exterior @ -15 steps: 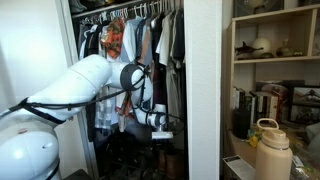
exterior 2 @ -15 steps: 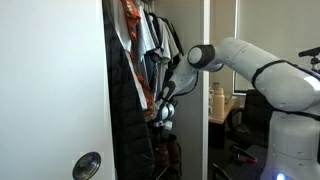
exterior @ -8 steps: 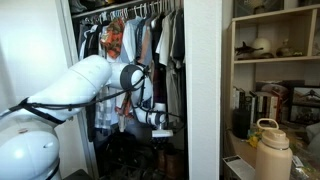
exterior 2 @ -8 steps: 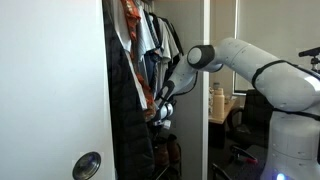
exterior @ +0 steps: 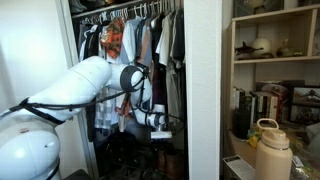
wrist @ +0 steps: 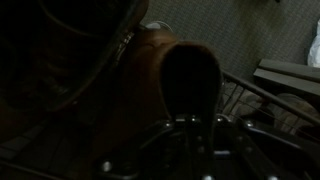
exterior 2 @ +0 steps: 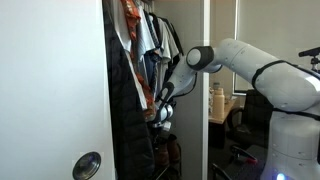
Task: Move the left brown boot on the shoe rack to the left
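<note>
The claw hung low inside the closet, beneath the hanging clothes; its fingers stood almost together. In the wrist view the left brown boot stood upright on the wire surface, close under the camera. A sound grasp would probably straddle the boot's collar, then slide it left without tipping.

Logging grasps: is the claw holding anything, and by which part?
Cannot tell: the claw is by the brown boot, at its opening; too dark.
</note>
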Controlling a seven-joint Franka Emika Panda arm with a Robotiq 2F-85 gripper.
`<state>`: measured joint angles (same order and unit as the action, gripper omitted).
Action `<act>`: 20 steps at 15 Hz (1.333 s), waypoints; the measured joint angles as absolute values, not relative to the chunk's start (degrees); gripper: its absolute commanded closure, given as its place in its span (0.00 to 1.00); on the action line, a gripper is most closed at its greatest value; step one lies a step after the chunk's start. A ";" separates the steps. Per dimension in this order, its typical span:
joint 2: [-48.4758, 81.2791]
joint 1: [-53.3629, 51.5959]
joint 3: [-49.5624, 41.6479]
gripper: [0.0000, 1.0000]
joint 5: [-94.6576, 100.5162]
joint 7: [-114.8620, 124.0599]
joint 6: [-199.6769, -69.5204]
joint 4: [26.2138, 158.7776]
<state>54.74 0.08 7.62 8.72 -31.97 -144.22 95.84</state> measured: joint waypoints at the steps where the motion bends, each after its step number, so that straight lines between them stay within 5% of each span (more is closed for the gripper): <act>1: 54.71 0.09 7.64 0.94 8.72 -31.97 -144.34 95.87; 20: 47.12 3.89 14.66 0.95 8.64 -43.97 -145.63 100.74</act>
